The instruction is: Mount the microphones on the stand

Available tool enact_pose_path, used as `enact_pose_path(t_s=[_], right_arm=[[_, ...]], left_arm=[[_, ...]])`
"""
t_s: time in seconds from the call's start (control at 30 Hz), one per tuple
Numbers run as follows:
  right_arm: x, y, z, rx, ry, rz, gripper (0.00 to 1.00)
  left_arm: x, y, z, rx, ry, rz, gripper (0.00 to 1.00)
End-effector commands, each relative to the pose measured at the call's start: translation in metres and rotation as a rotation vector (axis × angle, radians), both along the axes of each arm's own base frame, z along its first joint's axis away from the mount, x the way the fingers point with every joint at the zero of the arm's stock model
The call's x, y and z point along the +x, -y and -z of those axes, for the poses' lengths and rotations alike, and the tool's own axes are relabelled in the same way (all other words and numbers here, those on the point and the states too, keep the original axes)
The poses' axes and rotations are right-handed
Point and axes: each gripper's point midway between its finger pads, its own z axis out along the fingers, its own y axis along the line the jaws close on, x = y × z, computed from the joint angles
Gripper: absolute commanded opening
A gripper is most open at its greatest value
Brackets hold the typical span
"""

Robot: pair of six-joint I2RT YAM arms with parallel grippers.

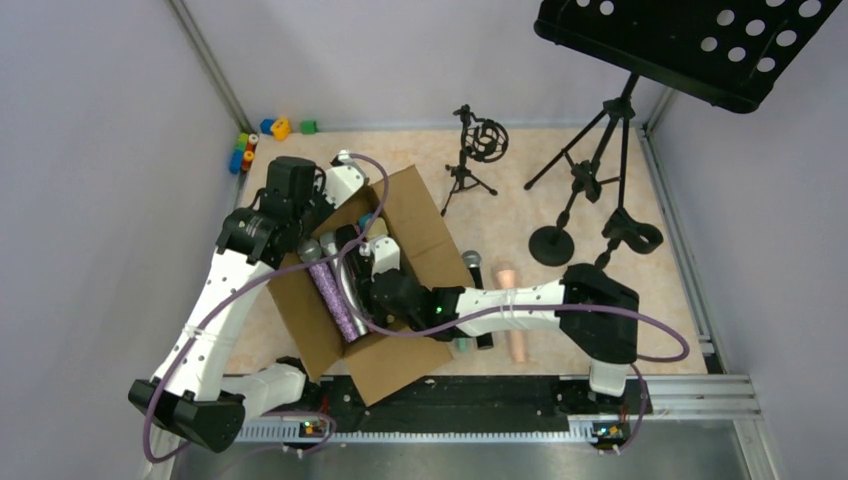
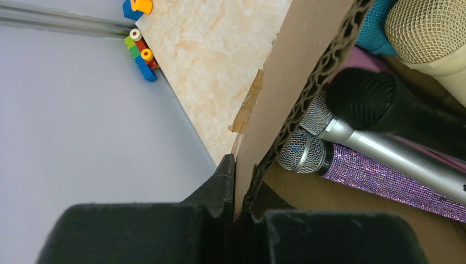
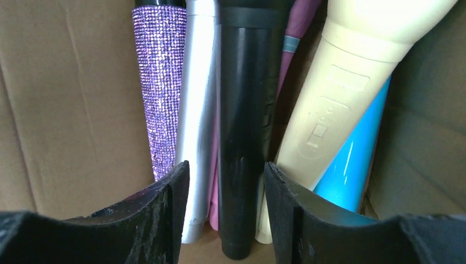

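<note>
- Left hand [image 2: 236, 184] is pressed together on the side wall of the cardboard box [image 1: 415, 215], pinching the cardboard edge.
- Right hand [image 3: 226, 170] is down inside the box with its fingers spread either side of the black mic [image 3: 239, 110], not clamped on it.
- The black mic lies packed among the purple glitter mic [image 3: 159, 82], silver mic [image 3: 198, 82], cream mic [image 3: 340, 99] and blue mic [image 3: 351, 165].
- A peach mic [image 1: 507, 280] lies on the table [image 1: 520, 180] just beside the box.
- The small tripod stand [image 1: 478, 150] sits close beside the box and the tall stand [image 1: 605, 190] well apart from it; no mic is on either.
- Risk: the silver mic touches the black one and sits partly inside the finger gap, so closing could pinch both or drag it along.
- Risk: the black barrel is smooth and round, so it may slip or twist on lifting.
- Risk: if the left pinch slips off the thin wall, the box could shift or lift.
- Writing: none readable. The cream mic has a slide switch with marks too small to read.
</note>
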Motion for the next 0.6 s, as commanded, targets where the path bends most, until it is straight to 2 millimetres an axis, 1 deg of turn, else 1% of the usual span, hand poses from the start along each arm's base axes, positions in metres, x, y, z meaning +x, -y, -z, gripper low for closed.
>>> enact_pose_path(t_s=[0.0, 0.07, 0.17, 0.3, 0.33, 0.4, 0.43, 0.47, 0.57], right_arm=[[0.02, -0.018, -0.013, 0.062, 0.05, 0.042, 0.51], [0.023, -0.022, -0.004, 0.048, 0.044, 0.042, 0.5], [0.025, -0.027, 0.004, 0.028, 0.046, 0.035, 0.43], [0.024, -0.031, 0.002, 0.029, 0.053, 0.018, 0.32], [0.024, -0.03, -0.001, 0.026, 0.057, 0.016, 0.27], [0.025, -0.028, -0.013, 0.032, 0.064, 0.021, 0.12], [0.024, -0.025, -0.024, 0.046, 0.068, 0.019, 0.04], [0.023, -0.022, -0.034, 0.059, 0.071, 0.019, 0.0], [0.013, -0.001, -0.069, 0.121, 0.07, 0.008, 0.0]], left_arm=[[0.008, 0.014, -0.033, -0.108, 0.116, 0.017, 0.0], [0.008, 0.015, -0.033, -0.115, 0.115, 0.021, 0.0], [0.006, 0.017, -0.034, -0.124, 0.116, 0.031, 0.0], [0.005, 0.016, -0.034, -0.12, 0.118, 0.029, 0.0], [0.005, 0.015, -0.034, -0.12, 0.117, 0.027, 0.0], [0.004, 0.015, -0.033, -0.114, 0.115, 0.027, 0.0], [0.004, 0.014, -0.033, -0.11, 0.116, 0.024, 0.0], [0.004, 0.013, -0.032, -0.105, 0.117, 0.024, 0.0], [0.004, 0.009, -0.031, -0.085, 0.123, 0.014, 0.0]])
